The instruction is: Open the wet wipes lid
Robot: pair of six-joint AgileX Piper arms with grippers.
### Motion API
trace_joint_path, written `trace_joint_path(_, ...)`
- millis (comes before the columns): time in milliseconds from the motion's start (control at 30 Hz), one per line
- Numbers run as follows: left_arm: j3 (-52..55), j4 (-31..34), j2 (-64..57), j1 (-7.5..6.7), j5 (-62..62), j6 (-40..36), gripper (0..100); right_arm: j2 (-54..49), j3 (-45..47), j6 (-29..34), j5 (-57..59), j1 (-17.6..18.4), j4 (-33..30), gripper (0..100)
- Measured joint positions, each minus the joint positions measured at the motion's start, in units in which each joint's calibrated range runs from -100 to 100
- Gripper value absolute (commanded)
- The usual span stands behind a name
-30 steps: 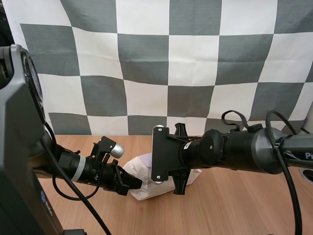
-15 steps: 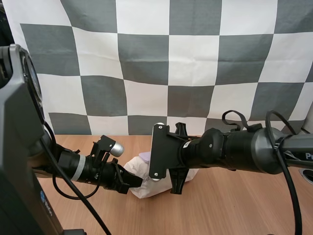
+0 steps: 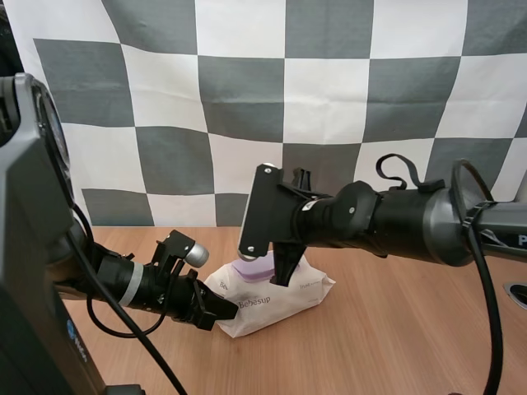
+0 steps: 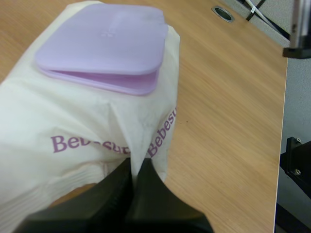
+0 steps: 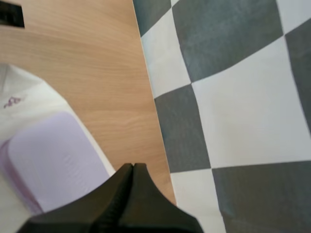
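step in hand: opening the lid; judged not yet done. the pack (image 3: pixel 276 298) lies on the surface (image 3: pixel 395 346) with its lilac lid (image 4: pixel 102 41) facing up and slightly raised off its base. an open wedge-shaped gap shows along the edge nearest the left tool (image 4: pixel 136 167). that tool is clenched on a fold of the pack's film at the near end, anchoring it. the right tool (image 5: pixel 132 170) is clenched on nothing, its fingers together as one wedge, poised over one edge of the lid; contact cannot be confirmed. next move, in my judgement: set the right tool's tip under the lid's free lip and lift, while the left tool holds the pack down.
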Motion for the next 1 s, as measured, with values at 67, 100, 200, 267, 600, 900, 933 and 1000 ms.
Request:
trace_joint_path(67,0.00,0.00,0.00,0.00,0.00,0.00,0,0.27,0.00,0.00,0.22,0.00,0.00,0)
trace_joint_path(100,0.00,0.00,0.00,0.00,0.00,0.00,0,0.28,0.00,0.00,0.19,0.00,0.00,0)
trace_joint_path(200,0.00,-0.23,0.00,0.00,-0.15,-0.10,0,0.39,0.00,0.00,0.79,0.00,-0.94,0)
trace_joint_path(267,0.00,-0.23,0.00,0.00,-0.15,-0.10,0,0.11,0.00,0.00,4.95,-0.44,-4.14,0)
trace_joint_path(600,0.00,-0.23,0.00,0.00,-0.15,-0.39,0,-6.16,0.00,11.82,30.92,-1.72,-20.94,0)
trace_joint_path(900,0.00,-0.23,0.00,0.00,-0.15,-0.97,0,-6.16,2.00,21.47,41.25,-1.37,-29.88,0)
trace_joint_path(933,0.00,-0.23,0.00,0.00,-0.15,-0.97,0,-6.02,1.99,21.47,41.25,-1.32,-29.99,0)
trace_joint_path(1000,0.00,-0.23,0.00,0.00,-0.15,-0.97,0,-5.49,2.45,23.93,41.15,-0.80,-30.28,0)
